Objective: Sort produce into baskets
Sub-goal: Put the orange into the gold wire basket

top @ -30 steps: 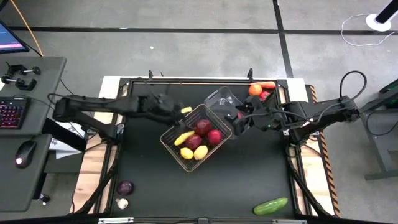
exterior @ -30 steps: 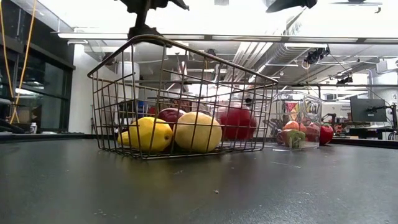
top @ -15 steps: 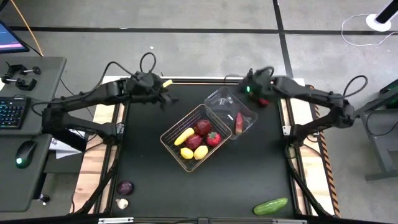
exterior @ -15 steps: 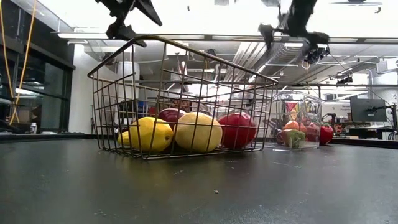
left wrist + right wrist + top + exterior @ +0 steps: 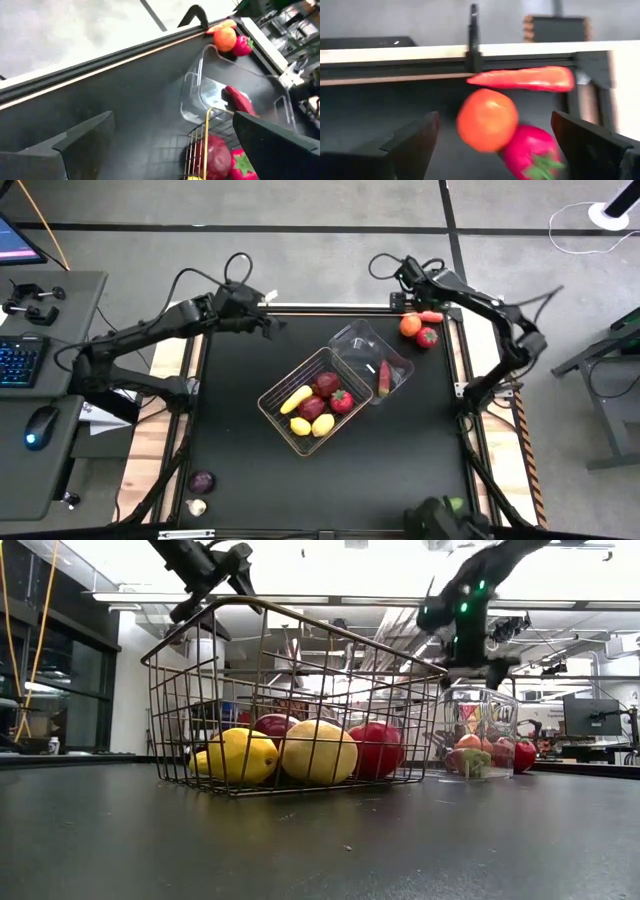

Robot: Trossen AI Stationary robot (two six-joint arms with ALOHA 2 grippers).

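Baskets at table centre: wire basket [image 5: 315, 402] holding lemons, apples and a strawberry, with the clear tub [image 5: 372, 360] touching its far-right corner and holding one red piece. Right gripper [image 5: 412, 277], fingers spread and empty, hovers beyond the tub over the orange [image 5: 487, 119] and carrot [image 5: 522, 79], presumably its next pick. Left gripper [image 5: 268, 325], open and empty, waits far-left of the wire basket.

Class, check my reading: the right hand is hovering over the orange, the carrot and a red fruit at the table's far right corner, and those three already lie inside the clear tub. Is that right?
Not quite. The right hand is near that corner, but the orange, carrot and red fruit lie on the table outside the clear tub, as the high view shows. The tub holds only one reddish piece.
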